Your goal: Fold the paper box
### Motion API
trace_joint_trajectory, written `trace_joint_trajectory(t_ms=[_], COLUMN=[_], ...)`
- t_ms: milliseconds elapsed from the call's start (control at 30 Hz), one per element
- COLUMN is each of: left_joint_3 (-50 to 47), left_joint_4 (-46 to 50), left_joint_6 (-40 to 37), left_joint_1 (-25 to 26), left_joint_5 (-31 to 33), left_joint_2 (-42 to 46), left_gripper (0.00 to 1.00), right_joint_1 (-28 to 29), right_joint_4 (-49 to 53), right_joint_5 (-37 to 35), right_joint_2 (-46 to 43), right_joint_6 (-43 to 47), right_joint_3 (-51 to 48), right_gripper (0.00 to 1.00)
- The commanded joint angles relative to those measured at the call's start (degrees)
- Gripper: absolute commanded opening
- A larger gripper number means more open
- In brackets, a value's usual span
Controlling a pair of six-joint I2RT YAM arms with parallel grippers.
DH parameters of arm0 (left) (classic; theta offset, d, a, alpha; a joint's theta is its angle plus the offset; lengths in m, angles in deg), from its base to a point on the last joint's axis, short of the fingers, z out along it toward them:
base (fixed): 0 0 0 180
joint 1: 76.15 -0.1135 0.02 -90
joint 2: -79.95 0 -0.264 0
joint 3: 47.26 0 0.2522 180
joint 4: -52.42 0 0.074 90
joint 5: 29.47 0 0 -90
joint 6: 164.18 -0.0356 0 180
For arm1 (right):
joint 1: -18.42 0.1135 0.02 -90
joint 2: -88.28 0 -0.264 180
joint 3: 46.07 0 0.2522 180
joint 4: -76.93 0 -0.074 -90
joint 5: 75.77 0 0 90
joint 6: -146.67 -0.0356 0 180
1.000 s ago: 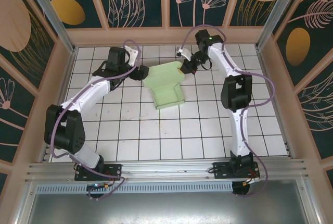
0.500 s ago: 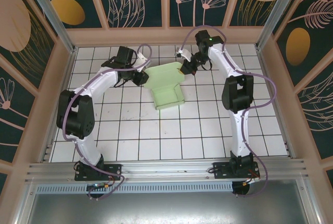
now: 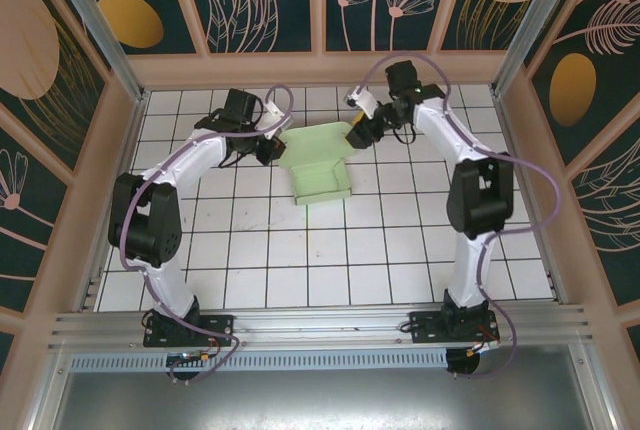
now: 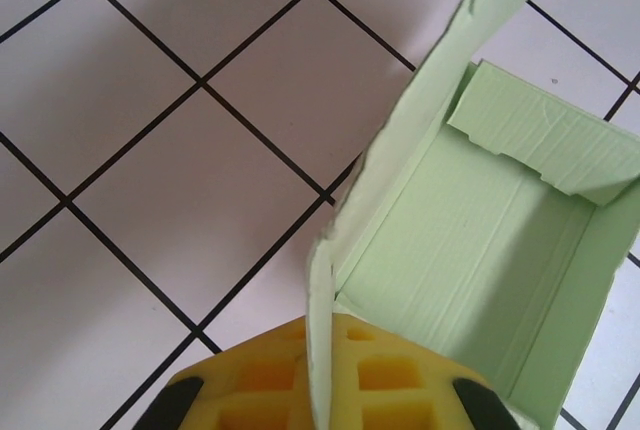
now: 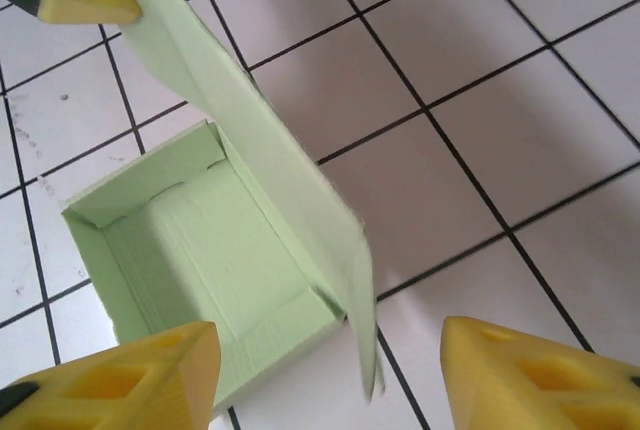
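Observation:
The paper box (image 3: pixel 322 172) is pale mint-green card, a shallow open tray on the white tiles with a long lid flap (image 3: pixel 318 137) standing along its far side. My left gripper (image 3: pixel 272 148) is at the flap's left end. In the left wrist view its yellow pads (image 4: pixel 385 375) are shut on the flap's thin edge, with the tray (image 4: pixel 470 240) beyond. My right gripper (image 3: pixel 356 133) is at the flap's right end. Its fingers (image 5: pixel 130 380) stand open with the loose flap end (image 5: pixel 362 335) between them, touching neither. The tray (image 5: pixel 200 250) lies below.
Peach-framed walls (image 3: pixel 320 68) close in the tiled floor (image 3: pixel 330 260) at the back and both sides. An aluminium rail (image 3: pixel 320 325) carrying both arm bases runs along the near edge. Bare tiles lie in front of the box.
My left gripper has shut on the flap's left end. My right gripper has opened and let go of the right end. The box has shifted slightly.

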Motion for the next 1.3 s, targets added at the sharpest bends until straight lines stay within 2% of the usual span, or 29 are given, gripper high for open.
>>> trace_joint_trajectory(t_ms=[0,100,200,333,400,500,633,800,1267], left_joint_3=[-2.05,-3.43,-4.02,-4.28,-4.29,-4.46,-4.79,-4.86,-4.48], left_joint_4=[-3.07,-5.06,-5.72,-5.76,-5.86,-5.77,-5.76,-5.68,-4.76], left_joint_6=[-0.08,0.82,1.05,1.06,0.99,1.06,0.99,0.93,0.4], left_joint_1=[-0.03,-0.03,0.02,-0.04,-0.05,0.01,0.04,0.04,0.04], left_joint_5=[0.35,0.17,-0.04,-0.37,-0.72,-1.05,-1.5,-1.96,-2.41], left_joint_2=[3.34,4.14,4.16,4.01,3.79,3.44,3.43,3.55,3.45], left_gripper=[0.0,0.0,0.0,0.0,0.0,0.0,0.0,0.0,0.0], right_joint_1=[-0.97,-1.34,-1.03,0.53,0.75,0.85,1.02,0.89,0.83], right_joint_4=[-24.12,-41.27,-49.42,-51.95,-55.97,-60.34,-60.45,-57.51,-52.51], right_joint_5=[-5.92,-9.32,-6.99,-6.06,-3.3,-0.46,0.6,0.55,1.72], right_joint_2=[-10.45,-18.99,-23.07,-23.42,-21.84,-17.72,-12.41,-6.77,0.55], right_joint_6=[-22.45,-42.3,-55.49,-62.07,-66.26,-70.47,-71.06,-68.25,-62.72], right_joint_3=[-12.58,-28.92,-40.95,-48.06,-50.6,-51.24,-47.82,-42.9,-35.94], right_gripper=[0.61,0.6,0.58,0.53,0.47,0.43,0.36,0.33,0.2])
